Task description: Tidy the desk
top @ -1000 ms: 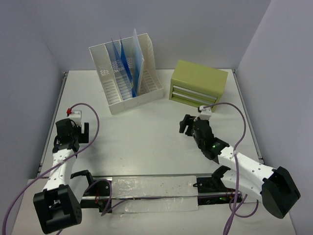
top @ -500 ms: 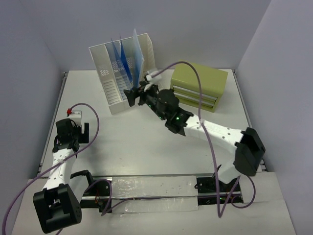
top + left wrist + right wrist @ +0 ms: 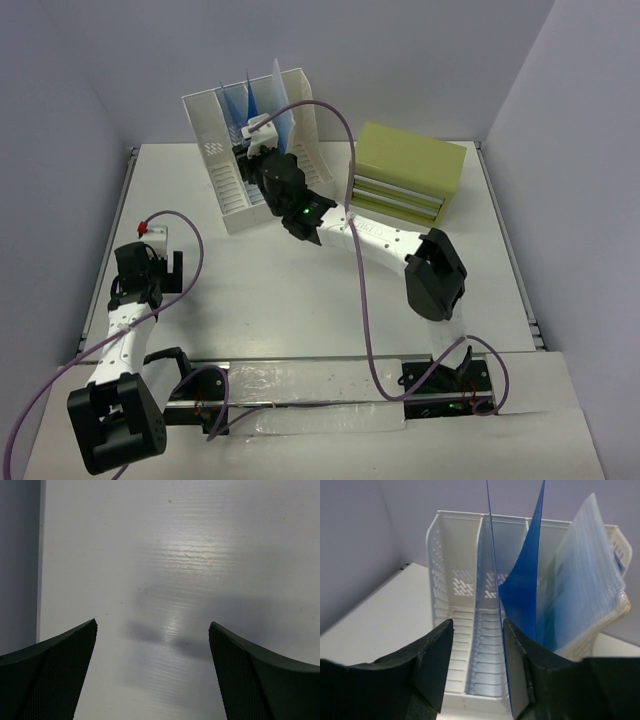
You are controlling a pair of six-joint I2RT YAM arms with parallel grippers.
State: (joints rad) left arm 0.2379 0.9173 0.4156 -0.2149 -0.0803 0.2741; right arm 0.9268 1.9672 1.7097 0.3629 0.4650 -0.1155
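The white desk (image 3: pixel 300 310) bears a white slotted file rack (image 3: pixel 215 150) at the back, also in the right wrist view (image 3: pixel 455 575). Blue folders (image 3: pixel 520 580) and a clear ribbed folder (image 3: pixel 585 580) stand in its right slots. My right gripper (image 3: pixel 248 152) reaches over the rack's front. In the right wrist view it (image 3: pixel 477 665) is open, with a rack divider between the jaws and a blue sheet's edge running along the inner face of the right finger (image 3: pixel 517 675). My left gripper (image 3: pixel 160 272) is open and empty over bare desk (image 3: pixel 175 555) at the left edge.
An olive-green drawer box (image 3: pixel 405 165) stands at the back right. Purple cables (image 3: pixel 350 130) loop from both arms. A rail with a clear sheet (image 3: pixel 310 395) runs along the near edge. Grey walls close in the back and sides.
My right arm has swung from in front of the drawer box leftward and back to the file rack. The left arm has not moved.
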